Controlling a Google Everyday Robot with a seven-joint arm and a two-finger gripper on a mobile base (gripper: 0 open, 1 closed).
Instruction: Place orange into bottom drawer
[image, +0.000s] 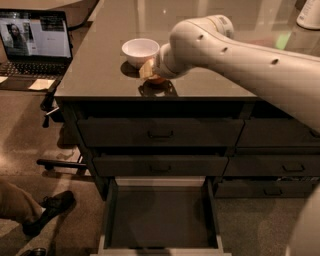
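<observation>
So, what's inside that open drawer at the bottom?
Only its flat dark floor shows in the wide, shallow dark-grey bottom drawer; nothing covers it. The small round orange is over the dark countertop, mostly hidden by the robot's gripper.

beige pincer (148, 70) at the orange (157, 79); white bowl (140, 50)

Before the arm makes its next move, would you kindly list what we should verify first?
1. Bottom drawer pulled open: ok.
2. Hand down at the orange on the countertop: ok.
3. Hand's hold on the orange: cannot tell.
4. Gap between hand and white bowl: cannot tell.
5. Orange inside the drawer: not ok, it sits on the countertop.
</observation>
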